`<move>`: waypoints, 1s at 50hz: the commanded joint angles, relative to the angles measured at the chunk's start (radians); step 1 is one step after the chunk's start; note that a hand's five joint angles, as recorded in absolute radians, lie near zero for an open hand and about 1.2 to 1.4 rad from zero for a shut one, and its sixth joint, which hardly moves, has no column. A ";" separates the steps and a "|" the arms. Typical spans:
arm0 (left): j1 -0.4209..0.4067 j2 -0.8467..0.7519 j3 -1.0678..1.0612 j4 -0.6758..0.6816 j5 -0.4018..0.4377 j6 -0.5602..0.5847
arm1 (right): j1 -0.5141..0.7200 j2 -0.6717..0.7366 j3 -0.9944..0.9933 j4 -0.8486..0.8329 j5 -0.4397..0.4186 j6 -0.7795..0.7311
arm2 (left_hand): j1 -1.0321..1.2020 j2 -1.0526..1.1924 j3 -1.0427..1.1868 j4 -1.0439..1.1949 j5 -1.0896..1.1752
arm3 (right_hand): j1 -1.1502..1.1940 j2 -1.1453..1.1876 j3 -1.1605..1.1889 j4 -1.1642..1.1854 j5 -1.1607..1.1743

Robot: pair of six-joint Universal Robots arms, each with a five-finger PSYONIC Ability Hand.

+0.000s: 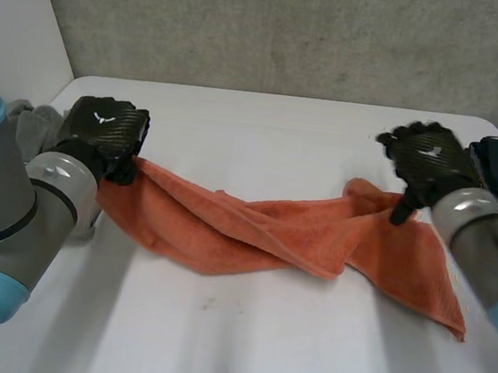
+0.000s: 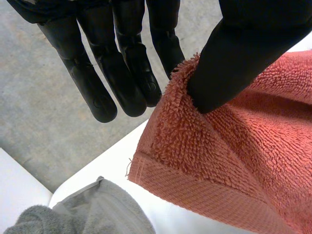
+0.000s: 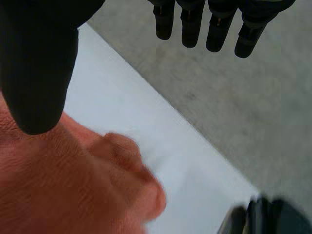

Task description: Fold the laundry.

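Left hand (image 1: 103, 127) pinches a corner of one orange towel (image 1: 253, 229); right hand (image 1: 428, 157) relaxed

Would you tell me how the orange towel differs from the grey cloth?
The towel is orange and stretched, twisted, across the table's middle; the cloth is grey and bunched at the table's left edge. The left hand pinches a towel corner and the right hand is open above the towel; no hand holds the cloth. Both lie on the white table.
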 commanded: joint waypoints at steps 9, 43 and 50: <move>-0.001 -0.023 -0.010 0.027 0.002 -0.005 | -0.206 -0.065 0.292 0.185 -0.166 -0.081 | 0.236 0.197 0.199 0.196 0.246 | 0.211 0.227 0.229 0.226 0.220; -0.009 0.066 0.018 0.026 0.000 -0.002 | -0.215 -0.060 0.139 -0.074 -0.134 -0.225 | 0.236 0.197 0.199 0.196 0.246 | 1.158 1.174 1.176 1.173 1.167; -0.006 0.221 0.026 -0.018 0.006 0.015 | -0.224 -0.277 -0.048 0.312 -0.145 -0.309 | 0.236 0.197 0.199 0.196 0.246 | 1.158 1.174 1.176 1.173 1.167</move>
